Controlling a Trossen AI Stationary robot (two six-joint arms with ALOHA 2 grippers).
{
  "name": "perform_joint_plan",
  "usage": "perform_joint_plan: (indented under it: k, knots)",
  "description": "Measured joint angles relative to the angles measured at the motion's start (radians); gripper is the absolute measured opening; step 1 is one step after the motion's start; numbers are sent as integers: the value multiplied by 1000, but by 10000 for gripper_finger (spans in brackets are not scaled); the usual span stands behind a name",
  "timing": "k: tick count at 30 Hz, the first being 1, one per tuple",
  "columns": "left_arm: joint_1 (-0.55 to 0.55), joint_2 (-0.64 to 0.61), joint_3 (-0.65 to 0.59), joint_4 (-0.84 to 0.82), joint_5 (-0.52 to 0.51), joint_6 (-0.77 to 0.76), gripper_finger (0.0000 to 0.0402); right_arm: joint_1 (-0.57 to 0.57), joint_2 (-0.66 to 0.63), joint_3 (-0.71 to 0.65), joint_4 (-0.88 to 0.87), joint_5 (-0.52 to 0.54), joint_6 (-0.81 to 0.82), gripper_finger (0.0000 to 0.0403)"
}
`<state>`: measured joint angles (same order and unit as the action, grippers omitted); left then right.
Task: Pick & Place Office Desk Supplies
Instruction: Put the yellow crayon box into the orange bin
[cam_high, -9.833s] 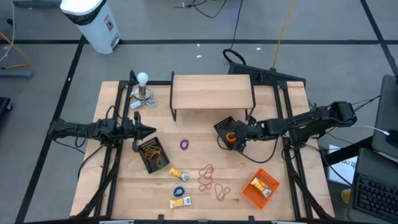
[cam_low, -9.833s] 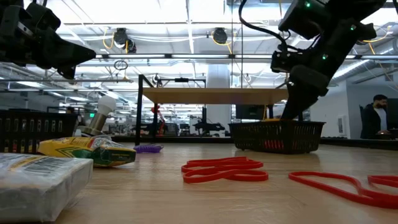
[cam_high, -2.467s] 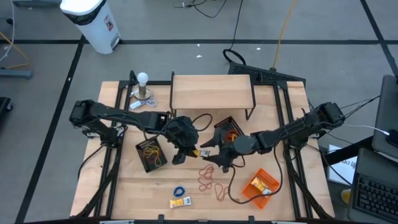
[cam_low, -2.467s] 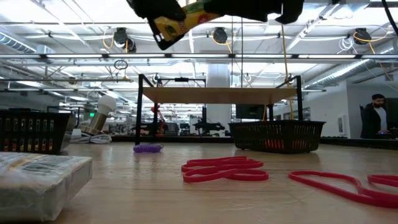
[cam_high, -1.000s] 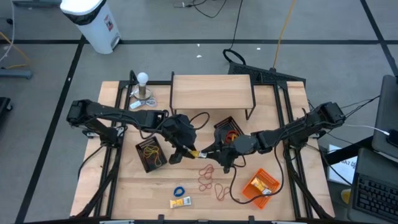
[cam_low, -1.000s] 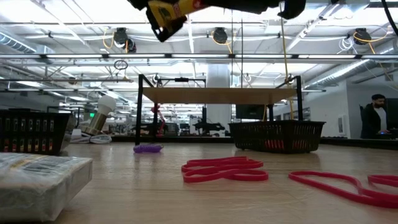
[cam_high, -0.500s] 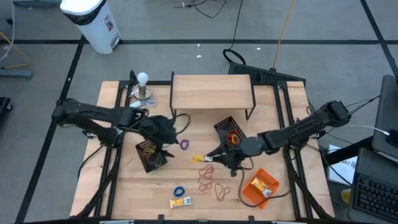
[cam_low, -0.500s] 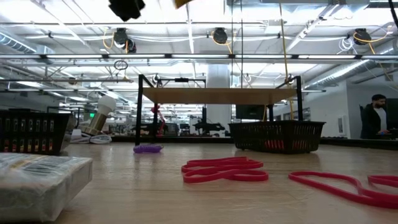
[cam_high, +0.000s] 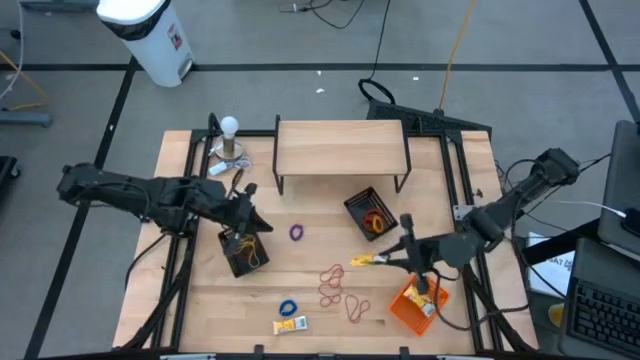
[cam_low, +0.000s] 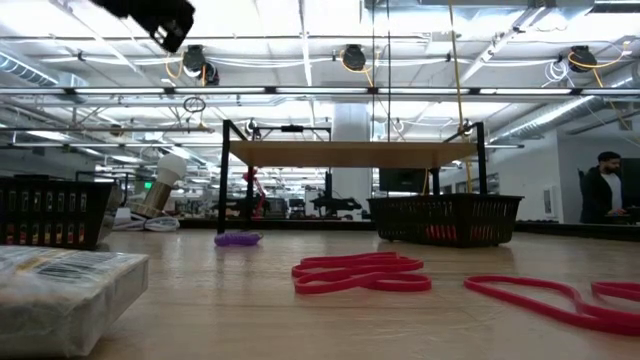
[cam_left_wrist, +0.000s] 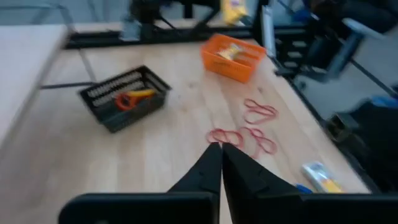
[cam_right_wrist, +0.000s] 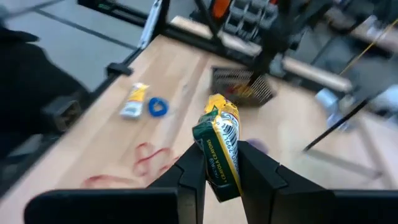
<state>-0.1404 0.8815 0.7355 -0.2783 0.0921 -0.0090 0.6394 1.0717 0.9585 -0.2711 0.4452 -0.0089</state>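
My right gripper (cam_high: 378, 260) is shut on a yellow-and-green packet (cam_high: 362, 260) above the table, just left of the orange tray (cam_high: 400, 312). My left gripper (cam_high: 262, 225), fingers shut on nothing (cam_left_wrist: 221, 158), hovers over the far edge of a black mesh tray (cam_high: 240, 262) that holds orange bands. Lying flat on the table are red rubber bands (cam_high: 333, 284), a purple band (cam_high: 296, 232), a blue band (cam_high: 288, 307) and another packet (cam_high: 291, 324). My right gripper pinches the packet's rear end (cam_right_wrist: 222, 177) between its two fingers (cam_right_wrist: 193, 171). The fingers lie nearly level and point toward the table's left. The packet sticks out past the fingertips, lifted clear of the table.
A second black mesh tray (cam_high: 370, 212) with orange and red bands stands mid-table. The orange tray has a packet in it. A wooden shelf (cam_high: 340, 148) and a small lamp (cam_high: 230, 140) stand at the far edge. A person (cam_low: 605, 190) shows far behind the table.
Both grippers were on the packet over the table's middle. My left gripper has let go and drawn back toward the table's left edge. My right gripper has carried the packet toward the right and near edges, up to the orange tray.
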Motion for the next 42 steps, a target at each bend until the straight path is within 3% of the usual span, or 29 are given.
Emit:
perform_joint_plan:
  k: [8,14,19,25,34,38,42]
  knots:
    - [23,-73,-230,320,-30,5,3,116,-12,0,-187,-61,403,56]
    - [21,-67,-344,553,-14,6,23,211,-12,0,-248,-79,680,56]
    - [21,-65,-395,596,-14,5,25,287,-9,0,-290,-100,928,54]
    - [21,-65,-398,597,-14,-3,26,299,2,0,-381,-279,1284,54]
    - [21,-65,-398,597,-14,0,26,227,93,0,-418,-566,1504,53]
    - [21,-65,-398,596,-14,0,26,182,158,0,-404,-675,1505,53]
    - [21,-65,-398,596,-14,0,26,141,206,0,-374,-710,1454,55]
